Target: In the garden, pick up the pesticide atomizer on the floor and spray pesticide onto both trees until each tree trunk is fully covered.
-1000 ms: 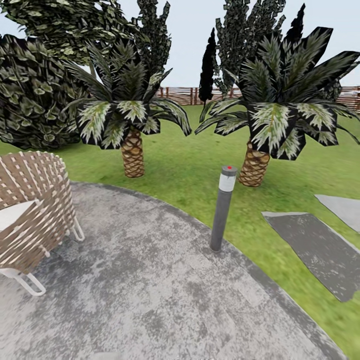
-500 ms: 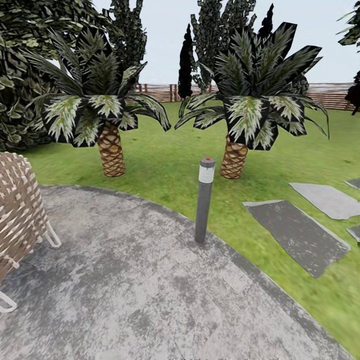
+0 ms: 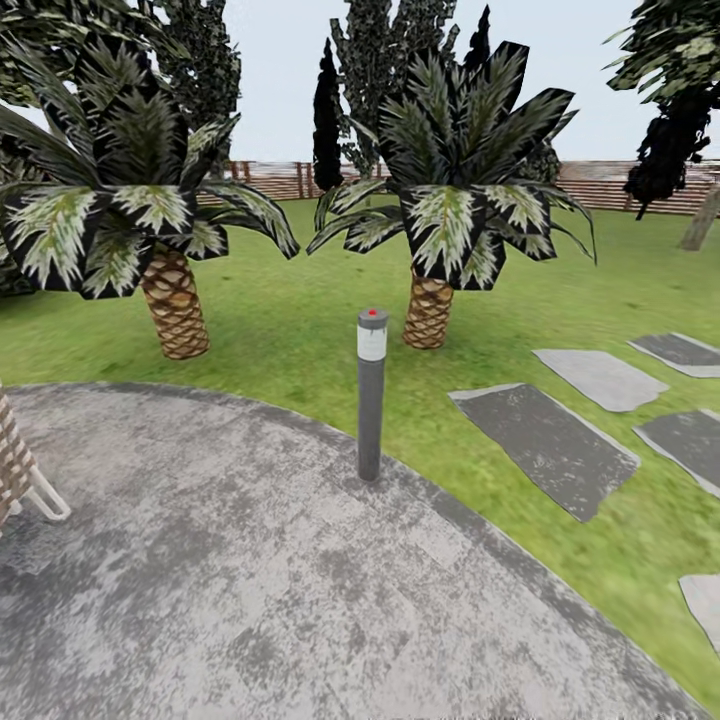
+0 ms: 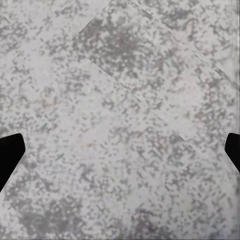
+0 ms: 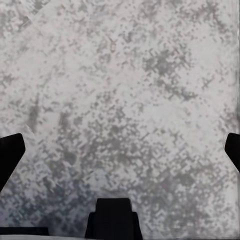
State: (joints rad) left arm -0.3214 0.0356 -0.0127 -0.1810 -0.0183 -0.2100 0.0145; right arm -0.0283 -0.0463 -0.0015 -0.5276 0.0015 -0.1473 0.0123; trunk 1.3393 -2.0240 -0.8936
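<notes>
On the round grey paved patio (image 3: 250, 580), the left pincer (image 4: 120, 150) hangs over speckled stone with its two dark fingertips (image 4: 9, 155) spread wide to the picture's edges, released and gripping nothing. Beneath it run straight seams between paving slabs. Likewise the right pincer (image 5: 120, 150) is released, its fingertips (image 5: 10, 152) far apart with bare mottled stone below, and a dark block of its own body sits at the near edge of that wrist view.

From the head view, a slim grey lamp post (image 3: 371, 395) with a white band and a red dot on top stands upright at the patio's rim, where stone meets the grass lawn (image 3: 300, 320) of the garden. Beyond it on the grass stand two short palms (image 3: 176, 310) (image 3: 428, 310) with scaly brown trunks and drooping green-white fronds, one to each side of the post and well apart. Flat grey stepping stones (image 3: 545, 445) lie in the grass to the right. A white leg of a woven chair (image 3: 30, 490) shows at the left edge. Far back, a brown slat fence (image 3: 620, 185) runs behind tall dark trees (image 3: 385, 60). Where the atomizer lies I cannot tell; the thick mottled trunks cannot be made out either
</notes>
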